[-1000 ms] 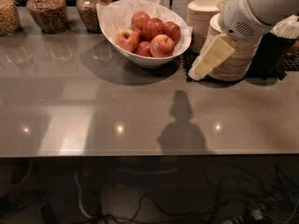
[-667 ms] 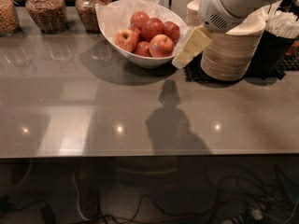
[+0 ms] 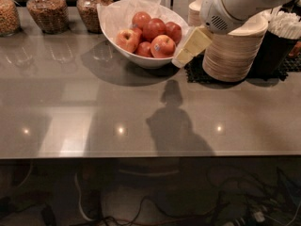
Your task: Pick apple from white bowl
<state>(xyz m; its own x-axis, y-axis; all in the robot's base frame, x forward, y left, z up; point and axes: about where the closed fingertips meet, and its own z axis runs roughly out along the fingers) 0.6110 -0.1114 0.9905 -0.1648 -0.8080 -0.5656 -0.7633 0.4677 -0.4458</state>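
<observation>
- Red-and-yellow, blue-stickered apple (image 3: 162,46) sits near-right in the glossy white oval bowl (image 3: 134,56), touching darker red apples (image 3: 154,28).
- Cream two-finger gripper (image 3: 190,47) hangs just right of the rim; spread or closed, cannot tell.
- Risk: clipping the rim could shove the bowl.

White rounded arm housing (image 3: 237,4) with a dark grille (image 3: 217,22), perhaps a vent; cream-yellow end effector (image 3: 184,56) beside the white bowl (image 3: 123,51)
</observation>
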